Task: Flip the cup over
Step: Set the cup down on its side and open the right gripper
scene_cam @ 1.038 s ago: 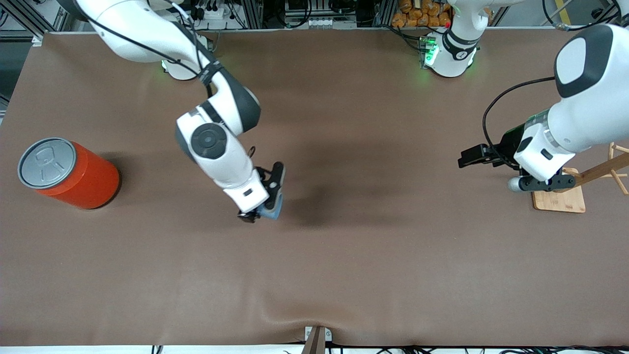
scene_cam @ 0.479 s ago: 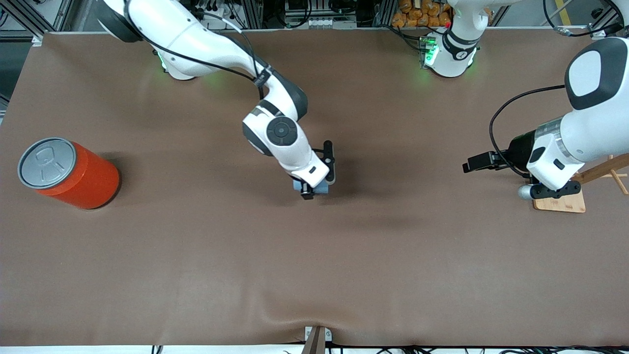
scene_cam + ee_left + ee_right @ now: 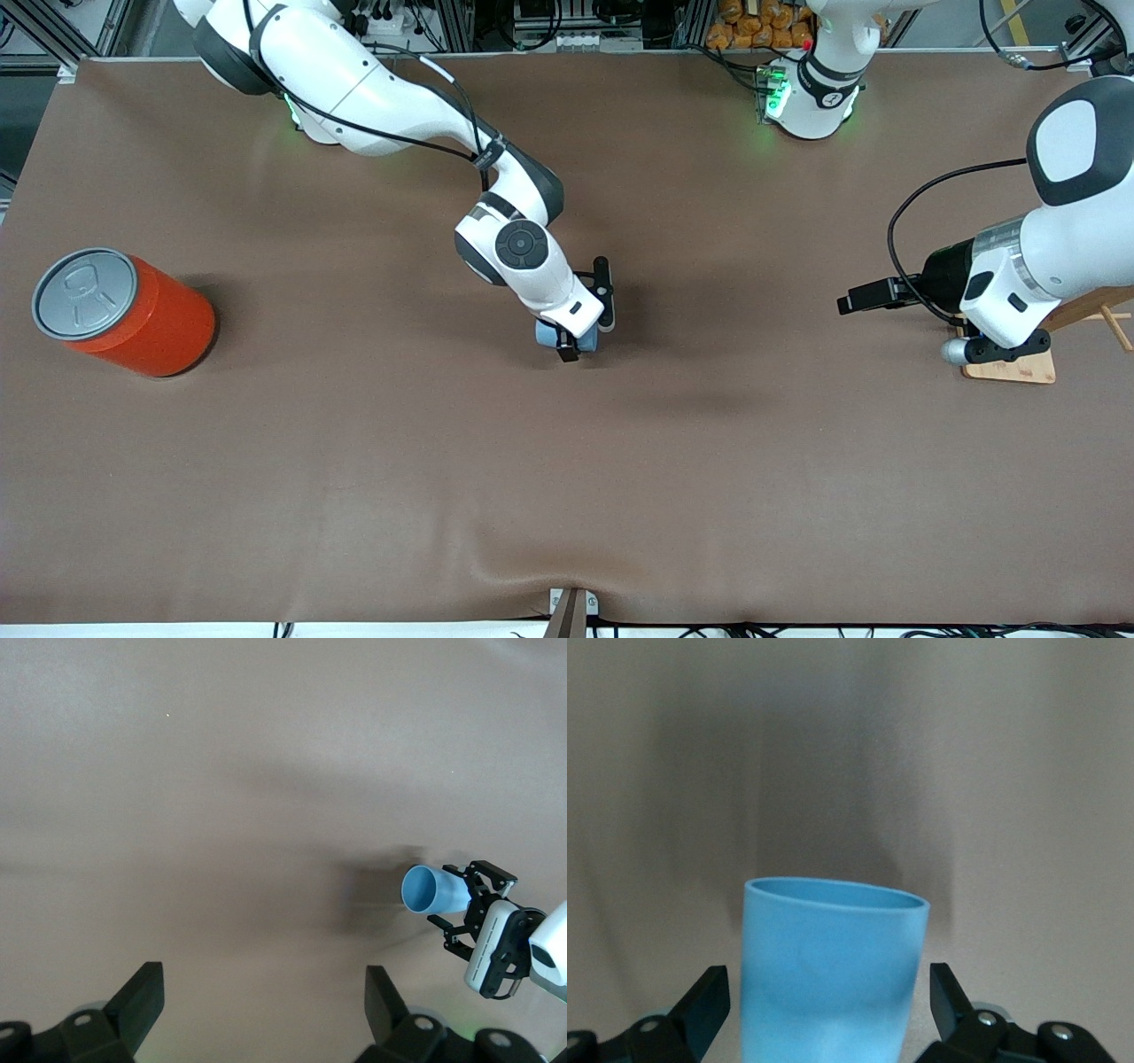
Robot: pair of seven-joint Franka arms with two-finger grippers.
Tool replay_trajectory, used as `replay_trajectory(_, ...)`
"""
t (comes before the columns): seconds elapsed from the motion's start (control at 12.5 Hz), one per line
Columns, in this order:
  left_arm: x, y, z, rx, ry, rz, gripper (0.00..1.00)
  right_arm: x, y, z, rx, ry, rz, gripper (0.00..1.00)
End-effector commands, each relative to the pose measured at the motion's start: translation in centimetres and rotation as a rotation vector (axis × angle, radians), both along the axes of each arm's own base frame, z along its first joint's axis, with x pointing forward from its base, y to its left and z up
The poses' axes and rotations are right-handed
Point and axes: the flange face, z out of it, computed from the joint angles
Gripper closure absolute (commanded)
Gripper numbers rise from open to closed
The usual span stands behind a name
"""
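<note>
Right gripper point(image 3: 578, 341) is open around the small light-blue tapered plastic cup point(image 3: 547, 334) on the table, mid-table. Left gripper point(image 3: 997, 347), fingers apart, waits over the wooden stand base point(image 3: 1010, 368)

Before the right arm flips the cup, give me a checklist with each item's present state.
1. Right gripper shut on the cup: not ok, it is open; the right wrist view shows the cup between the fingers.
2. Cup orientation: lying on its side, opening seen in the left wrist view; flip not finished, not ok.
3. Table under the cup bare: ok.
4. Orange can well away, toward the right arm's end: ok.
5. Left gripper waits open over the wooden stand, apart from the cup: ok.
</note>
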Motion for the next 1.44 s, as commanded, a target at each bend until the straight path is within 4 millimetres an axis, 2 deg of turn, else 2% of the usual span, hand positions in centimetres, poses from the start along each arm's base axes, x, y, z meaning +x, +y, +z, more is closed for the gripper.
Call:
replay_trajectory(0.0,0.2,-0.1,-0.8,-0.025,0.009,-0.005,0.00,0.1,0.6,1.8,0.023,-0.022,0.009,0.00)
replay_trajectory(0.16,1.1,-0.4,-3.0,-0.071,0.038,0.014,0.00,-1.2,1.7,5.8,0.050,0.037,-0.027,0.00)
replay_trajectory(0.32,2.0,-1.4,-5.7,-0.087,0.052,0.015,0.00,-1.5,1.6,9.9,0.046,0.048,-0.126,0.00)
replay_trajectory(0.48,2.4,-2.8,-9.0,-0.152,0.085,0.018,0.00,-0.2,-0.7,13.1,0.018,0.060,-0.244,0.00)
replay_trajectory(0.64,2.5,-3.5,-12.7,-0.264,0.080,-0.029,0.00,2.1,-4.5,14.9,-0.016,0.089,-0.341,0.00)
replay_trajectory(0.72,2.3,-3.9,-14.6,-0.321,0.083,-0.025,0.00,3.8,-7.2,15.8,-0.029,0.100,-0.407,0.00)
replay_trajectory(0.8,2.0,-5.5,-15.7,-0.388,0.084,0.000,0.00,5.3,-9.7,16.4,-0.040,0.106,-0.465,0.00)
replay_trajectory(0.88,1.8,-7.8,-16.4,-0.444,0.075,0.006,0.00,6.7,-12.4,17.1,-0.050,0.108,-0.510,0.00)
replay_trajectory(0.96,1.6,-8.9,-17.7,-0.482,0.088,-0.007,0.00,8.2,-15.3,18.0,-0.053,0.105,-0.556,0.00)
replay_trajectory(1.2,0.1,-10.6,-22.6,-0.598,0.110,-0.053,0.00,11.9,-24.1,19.6,-0.055,0.102,-0.703,0.00)
replay_trajectory(1.36,-1.2,-12.0,-24.0,-0.670,0.108,-0.047,0.00,13.6,-29.6,21.5,-0.042,0.086,-0.843,0.00)
